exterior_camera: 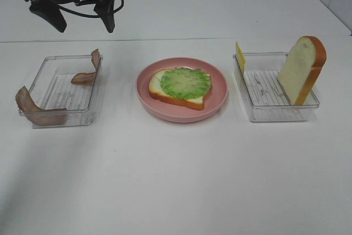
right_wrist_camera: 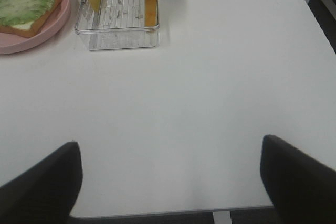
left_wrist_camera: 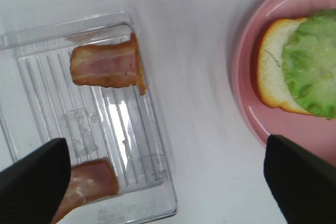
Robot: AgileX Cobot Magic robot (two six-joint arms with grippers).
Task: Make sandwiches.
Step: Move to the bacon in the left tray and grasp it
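a bread slice (exterior_camera: 155,85) topped with lettuce (exterior_camera: 186,82) lies on the pink plate (exterior_camera: 217,100) at centre frame on the white desk (exterior_camera: 176,180). two bacon strips (exterior_camera: 85,77) drape the left tray (exterior_camera: 60,89); cheese (exterior_camera: 240,57) and a second slice (exterior_camera: 300,70) stand on edge in the right tray (exterior_camera: 264,89). the left gripper (exterior_camera: 85,24) hangs upper left, jaws open; the right gripper (right_wrist_camera: 169,142) has its jaws spread wide too.

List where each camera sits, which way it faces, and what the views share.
Exterior high: mounted high, looking down over the table; shows the bacon tray, pink plate and bread tray, with the left gripper at top left.
Left wrist: above the bacon tray, looking down; its spread fingers frame the view.
Right wrist: high over the table, facing the bread tray; right gripper open, holding nothing.
Shared: the plate with bread slice and lettuce appears in all three.
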